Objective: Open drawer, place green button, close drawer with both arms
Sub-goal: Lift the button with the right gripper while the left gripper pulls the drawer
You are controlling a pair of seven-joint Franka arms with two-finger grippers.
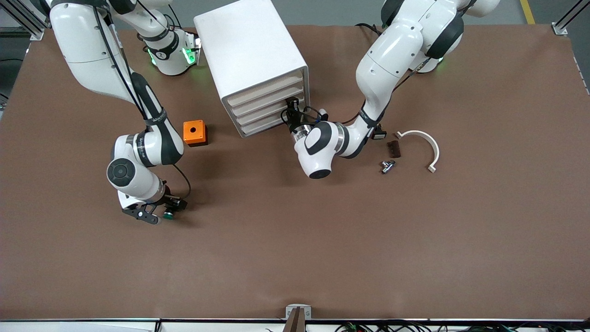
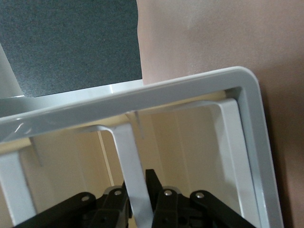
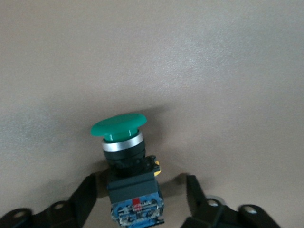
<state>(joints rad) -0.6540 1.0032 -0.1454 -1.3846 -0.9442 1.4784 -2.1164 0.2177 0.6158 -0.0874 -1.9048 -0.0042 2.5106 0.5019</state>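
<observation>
Left gripper (image 1: pixel 291 116) pinched tight on a slat front of the 4-drawer cabinet (image 1: pixel 251 55), right gripper (image 3: pixel 142 202) part-open straddling the button (image 3: pixel 127 166) on the table nearer the camera than the orange box (image 1: pixel 194 132); light, rigid, likely slick cap, grip the square body.

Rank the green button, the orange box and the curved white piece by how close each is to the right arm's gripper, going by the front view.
From the right gripper:
1. Button, between its fingers.
2. Orange box, farther from the front camera, beside the cabinet.
3. Curved white piece, toward the left arm's end of the table.
</observation>
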